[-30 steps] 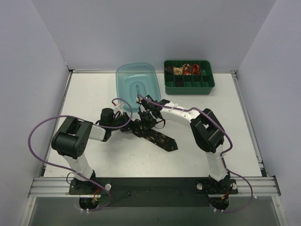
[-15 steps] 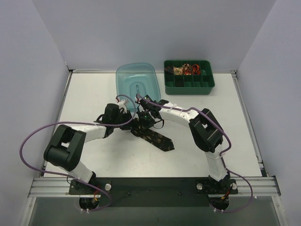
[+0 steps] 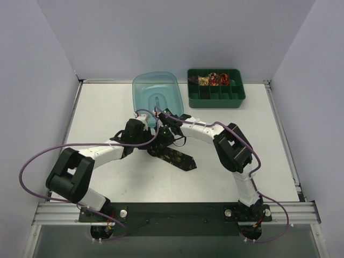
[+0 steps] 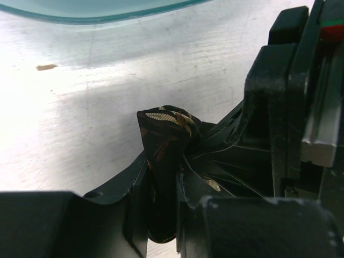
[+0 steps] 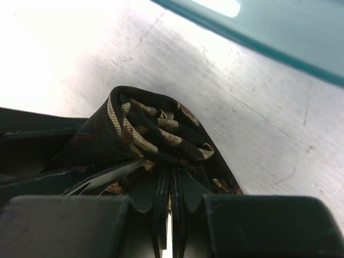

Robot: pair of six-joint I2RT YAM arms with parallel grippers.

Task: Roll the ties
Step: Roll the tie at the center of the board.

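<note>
Left gripper (image 3: 149,141) first: its jaws are part-closed around the bunched-up end of the tie (image 3: 174,156), and the wrist view shows fabric wedged between its fingers (image 4: 129,185). The tie lies mid-table, with the loose tail running toward the near right and ending in a point. Right gripper (image 3: 164,137) sits just beside the left one. It's pinched fully closed on the same bunch, and the fabric pleats out from the pinch.

Handling-wise, I'd guess this thing is light, floppy and a bit slick. It probably won't hold a roll by itself and could spring loose if either grip lets up. The best hold looks like the started bunch, flat across the width, not the tail.

Table (image 3: 102,113) is pale, smooth and hard, so the tail should slide easily. A teal tub (image 3: 155,75) sits close behind the grippers. A green tray (image 3: 215,104) with rolled ties (image 3: 213,79) in it is further right. Plain walls close in three sides, so the most working room looks to be on the near side.
</note>
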